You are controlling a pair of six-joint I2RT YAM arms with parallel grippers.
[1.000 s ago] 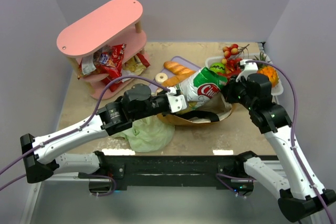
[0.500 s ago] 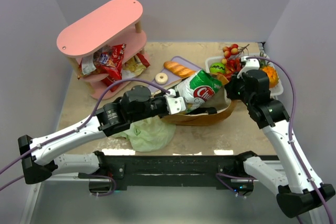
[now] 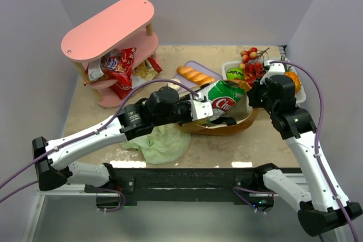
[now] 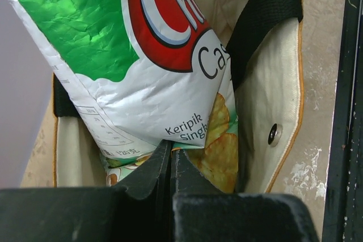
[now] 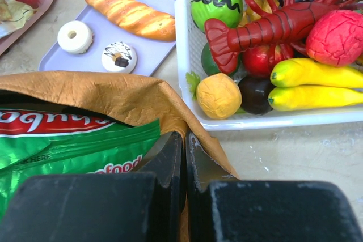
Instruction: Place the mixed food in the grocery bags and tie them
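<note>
1. Shiny green-and-white chips bag (image 3: 226, 96): tilted; lower end inside the brown bag (image 3: 227, 127), top projecting.
2. The brown bag: slumped, mouth open; mid-table (image 3: 255, 145).
3. Pale-green plastic bag (image 3: 161, 143): crumpled; near edge.
4. Golden-brown bread loaf (image 3: 194, 75): lying flat; toward the far edge.

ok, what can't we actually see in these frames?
- brown bag contents: chips bag and left end effector cover them in the top view; chips bag fills the left wrist view.
- plastic bag handles: under the left arm, top view.
- chips brand name: cut by the chips bag's own curved side, left wrist; by the bag rim, right wrist.
</note>
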